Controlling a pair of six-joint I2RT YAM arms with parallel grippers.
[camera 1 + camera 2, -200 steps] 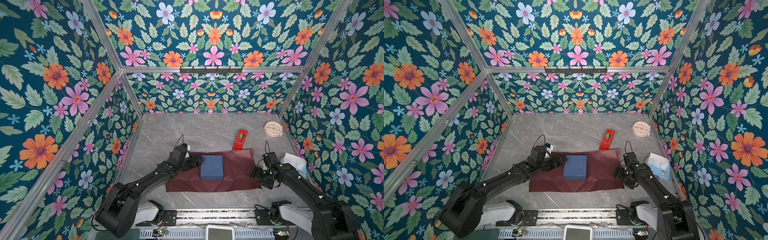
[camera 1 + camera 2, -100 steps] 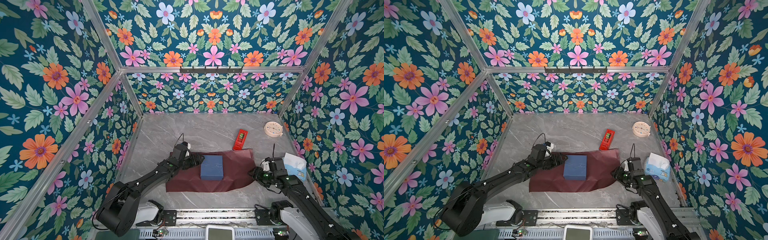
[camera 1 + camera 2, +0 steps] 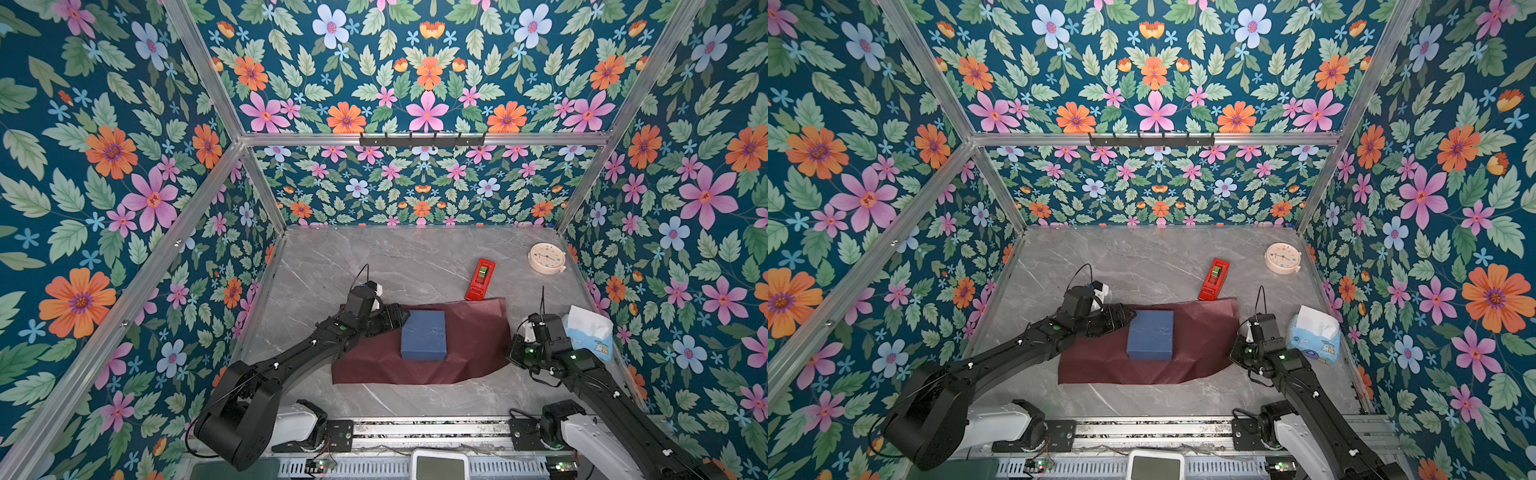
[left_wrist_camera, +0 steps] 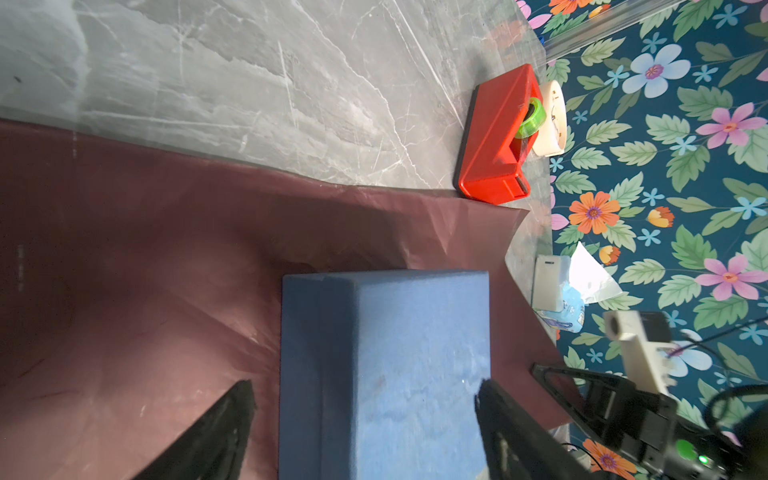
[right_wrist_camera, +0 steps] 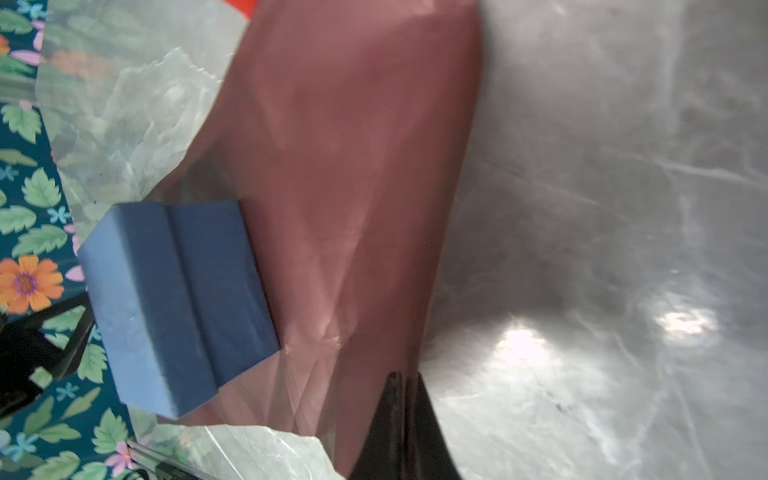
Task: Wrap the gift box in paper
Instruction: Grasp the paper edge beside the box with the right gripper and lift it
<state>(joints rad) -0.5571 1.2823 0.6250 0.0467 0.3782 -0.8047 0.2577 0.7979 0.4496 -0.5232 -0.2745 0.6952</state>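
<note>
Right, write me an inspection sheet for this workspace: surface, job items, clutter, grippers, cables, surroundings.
Surface: grey marbled tabletop.
Job's things: gift box sits unwrapped on the paper, maroon face up.
Clutter: red tape dispenser at the paper's far edge; clock; tissue pack.
Grippers: left gripper open, fingers either side of the box; right gripper shut on the paper's edge.
Cables: thin black cable at each wrist.
Surroundings: floral walls, aluminium frame.

No lettering can be read.
Clock [image 3: 547, 258] dial, two o'clock, and tissue pack [image 3: 590, 337] print, three o'clock: too small.
</note>
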